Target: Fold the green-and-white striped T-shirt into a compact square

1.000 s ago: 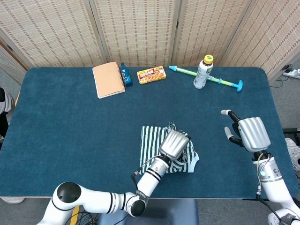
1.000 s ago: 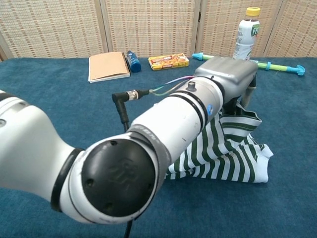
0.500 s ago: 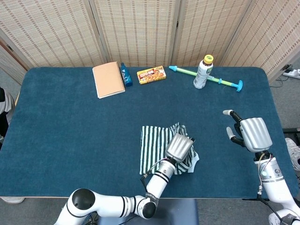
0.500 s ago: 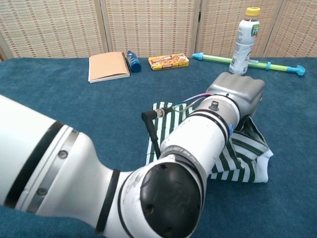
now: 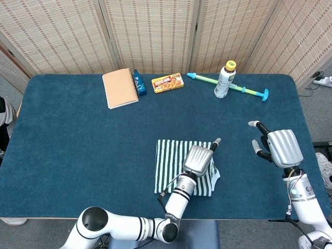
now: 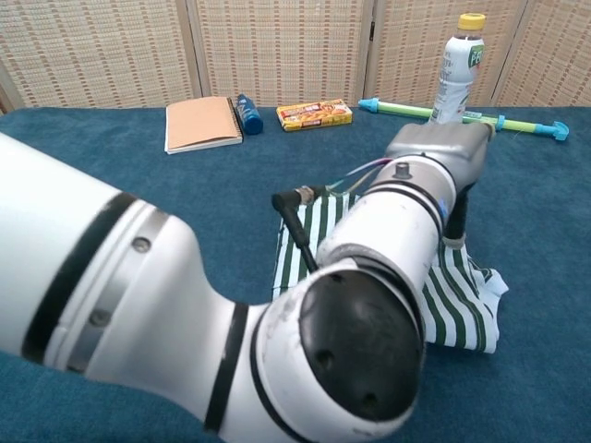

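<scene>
The green-and-white striped T-shirt lies flat as a folded rectangle near the table's front edge; in the chest view its cloth shows beside my left arm. My left hand rests over the shirt's right part, with one finger stretched past the top edge. From the chest my left hand shows from behind, and the arm hides most of the shirt. I see no cloth lifted in it. My right hand hovers to the right, apart from the shirt, fingers spread and empty.
Along the far edge lie a tan notebook, a small blue item, a yellow box, a drink bottle and a long green-and-blue toy stick. Folding screens stand behind the blue table.
My left hand has lowered the raised cloth toward the right, and the shirt now lies flat. A finger has stretched out. My right hand has barely moved.
</scene>
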Robot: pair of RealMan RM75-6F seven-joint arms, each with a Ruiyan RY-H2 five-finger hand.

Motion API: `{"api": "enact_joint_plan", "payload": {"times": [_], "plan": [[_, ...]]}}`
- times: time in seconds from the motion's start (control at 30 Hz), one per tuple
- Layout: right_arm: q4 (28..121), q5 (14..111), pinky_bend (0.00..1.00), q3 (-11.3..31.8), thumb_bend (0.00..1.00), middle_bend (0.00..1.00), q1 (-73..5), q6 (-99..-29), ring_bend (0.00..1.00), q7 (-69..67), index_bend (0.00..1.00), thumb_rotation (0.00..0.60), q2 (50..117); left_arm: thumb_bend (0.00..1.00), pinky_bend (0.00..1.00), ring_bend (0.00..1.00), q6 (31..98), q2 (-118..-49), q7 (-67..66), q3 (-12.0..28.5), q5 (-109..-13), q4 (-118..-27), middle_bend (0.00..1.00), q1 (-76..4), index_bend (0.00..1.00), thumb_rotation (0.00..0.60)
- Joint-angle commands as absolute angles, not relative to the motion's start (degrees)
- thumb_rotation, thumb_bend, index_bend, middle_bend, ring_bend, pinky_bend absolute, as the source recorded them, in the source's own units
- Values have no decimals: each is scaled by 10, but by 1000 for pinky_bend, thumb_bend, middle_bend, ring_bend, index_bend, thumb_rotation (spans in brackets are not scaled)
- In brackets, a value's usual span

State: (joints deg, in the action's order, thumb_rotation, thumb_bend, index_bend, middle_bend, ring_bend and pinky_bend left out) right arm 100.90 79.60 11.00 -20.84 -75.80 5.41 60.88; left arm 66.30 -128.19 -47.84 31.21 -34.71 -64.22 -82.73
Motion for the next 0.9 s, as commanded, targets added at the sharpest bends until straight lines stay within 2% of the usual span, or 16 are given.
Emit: {"api": "enact_joint_plan", "payload": {"times": [0.03,0.17,0.3,0.43,0.5,0.6,0.7,0.77,0.8,0.9], "plan": [[1010,796,1000,110,457,968,-209,-756,1000,56,270,600,608,133,917,686,675,-1243,-475,310,-351,-686,693,-790,0,600],[1011,796,1000,109,457,963,-212,-750,996,64,270,600,607,132,903,676,687,-1190,-464,288,-365,-736,682,-737,0,600],[1012,797,1000,107,458,915,-215,-743,936,70,274,600,608,133,894,676,702,-1137,-446,259,-386,-782,682,-685,0,600],[1012,796,996,100,457,796,-213,-739,786,73,276,600,609,132,845,660,715,-1080,-409,222,-425,-824,676,-628,0,600],[1011,794,940,97,455,699,-210,-739,679,75,276,600,608,132,799,648,723,-1047,-388,200,-451,-845,665,-598,0,600],[1007,792,794,92,454,560,-205,-737,536,73,276,600,603,133,742,592,734,-1002,-357,170,-485,-876,618,-556,0,600],[1003,799,599,78,454,408,-203,-717,376,56,272,600,586,132,687,483,742,-954,-325,135,-521,-907,532,-513,0,600],[998,806,439,68,454,298,-203,-700,262,37,220,600,572,132,648,409,751,-923,-301,108,-551,-920,473,-484,0,600],[995,809,390,65,454,262,-202,-696,225,29,184,600,569,133,627,386,756,-912,-291,97,-564,-923,453,-472,0,600],[977,826,321,55,453,201,-197,-697,166,6,95,600,566,132,576,352,780,-880,-256,64,-606,-921,429,-431,5,600]]}}
